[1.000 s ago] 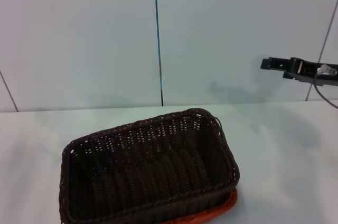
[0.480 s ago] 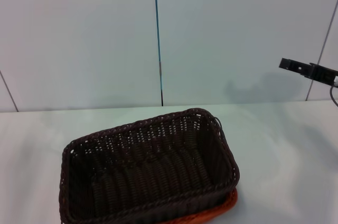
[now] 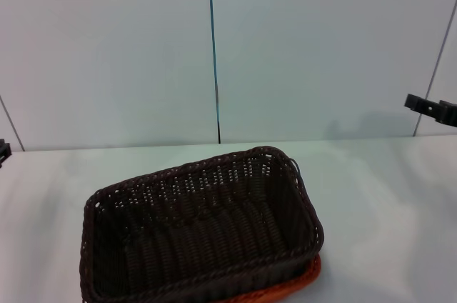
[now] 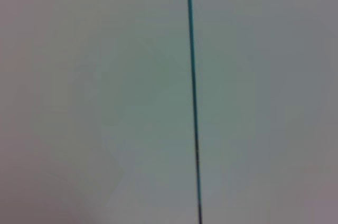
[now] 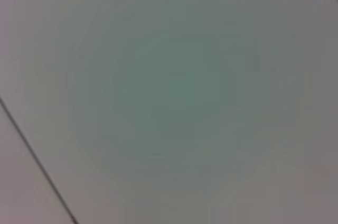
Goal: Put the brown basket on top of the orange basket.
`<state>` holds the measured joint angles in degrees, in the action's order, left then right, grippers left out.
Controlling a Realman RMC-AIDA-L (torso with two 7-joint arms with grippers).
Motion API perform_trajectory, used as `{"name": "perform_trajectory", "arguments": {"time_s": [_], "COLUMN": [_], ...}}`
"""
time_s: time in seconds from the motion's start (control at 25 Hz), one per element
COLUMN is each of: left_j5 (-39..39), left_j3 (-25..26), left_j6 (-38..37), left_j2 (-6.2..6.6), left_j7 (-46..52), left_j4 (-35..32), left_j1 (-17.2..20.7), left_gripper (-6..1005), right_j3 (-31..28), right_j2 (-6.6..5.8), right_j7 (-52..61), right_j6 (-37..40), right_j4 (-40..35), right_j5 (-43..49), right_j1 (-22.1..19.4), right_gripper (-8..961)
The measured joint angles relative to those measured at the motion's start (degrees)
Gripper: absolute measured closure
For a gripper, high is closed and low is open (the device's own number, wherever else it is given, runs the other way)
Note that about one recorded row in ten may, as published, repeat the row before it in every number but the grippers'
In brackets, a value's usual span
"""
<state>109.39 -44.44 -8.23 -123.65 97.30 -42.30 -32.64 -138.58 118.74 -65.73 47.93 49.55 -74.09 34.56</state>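
The dark brown basket (image 3: 200,239) sits nested on top of the orange basket (image 3: 294,286) at the near middle of the white table (image 3: 385,196). Only a strip of the orange rim shows under the brown basket's right corner. My right gripper (image 3: 423,103) hangs high at the far right edge of the head view, well away from both baskets, with nothing in it. A dark tip of my left gripper (image 3: 3,150) shows at the far left edge, also far from the baskets. Neither wrist view shows a basket.
A pale panelled wall (image 3: 321,46) with a blue-green vertical seam (image 3: 213,53) stands behind the table. The left wrist view shows that same seam (image 4: 193,97), and the right wrist view shows only the wall with a thin dark line (image 5: 37,160).
My right gripper has drawn back to the right and slightly down, almost out of the head view. A tip of my left gripper has appeared at the left edge. The baskets have not moved.
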Motion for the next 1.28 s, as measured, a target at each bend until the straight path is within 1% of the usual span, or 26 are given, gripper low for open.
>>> {"name": "perform_trajectory", "arguments": {"time_s": [0.04, 0.08, 0.2, 0.24, 0.28, 0.56, 0.68, 0.76, 0.92, 1.12, 1.2, 1.28], "left_j5": [-0.46, -2.35, -3.88, -4.59, -5.32, -6.99, -9.31, -9.98, -10.03, -10.08, -10.09, -10.1], "left_j3": [-0.3, -1.74, -2.63, -2.93, -3.16, -3.83, -4.88, -4.99, -5.53, -7.37, -7.61, -7.61], "left_j6": [0.0, -0.07, -0.13, -0.17, -0.23, -0.37, -0.39, -0.44, -1.68, -2.89, -5.23, -5.98], "left_j2": [0.0, 0.0, -0.01, -0.01, -0.01, -0.06, -0.09, -0.09, -0.03, 0.02, -0.03, -0.03], "left_j7": [0.0, 0.0, 0.0, 0.0, 0.0, 0.0, -0.18, -0.37, -0.69, -2.77, -3.63, -3.64], "left_j4": [-0.03, -0.17, -0.21, -0.23, -0.27, -0.46, -0.48, -0.49, -0.52, -1.2, -1.39, -1.55], "left_j1": [0.11, 0.63, 0.98, 1.11, 1.21, 1.38, 1.59, 1.62, 1.83, 2.66, 2.79, 2.83], "left_gripper": [192, 192, 193, 193, 193, 193, 193, 193, 194, 194, 194, 211], "right_j3": [-0.26, -0.57, -1.77, -2.59, -2.59, -4.08, -4.37, -4.39, -3.82, -2.71, -1.8, -1.61], "right_j2": [-0.01, -0.02, 0.03, 0.17, 0.17, 0.57, 0.77, 0.79, 0.42, 0.03, -0.19, -0.24], "right_j7": [-0.93, -1.99, -5.78, -10.28, -10.28, -23.84, -29.87, -31.64, -31.04, -28.72, -28.46, -28.45], "right_j6": [-0.23, -0.43, -0.8, -0.92, -0.92, -2.33, -2.57, -2.69, -2.5, -0.89, 1.31, 2.11], "right_j4": [-0.14, -0.26, -1.07, -2.16, -2.16, -5.76, -7.62, -8.41, -8.97, -9.66, -9.77, -9.7], "right_j5": [0.0, -0.01, -0.67, -2.58, -2.58, -9.17, -12.26, -13.17, -11.3, -4.63, -0.78, 0.25], "right_j1": [-0.13, -0.23, -0.36, -0.44, -0.44, -1.18, -1.44, -1.5, -1.13, 0.18, 0.79, 0.94], "right_gripper": [139, 139, 141, 141, 142, 143, 145, 146, 146, 146, 146, 146]}}
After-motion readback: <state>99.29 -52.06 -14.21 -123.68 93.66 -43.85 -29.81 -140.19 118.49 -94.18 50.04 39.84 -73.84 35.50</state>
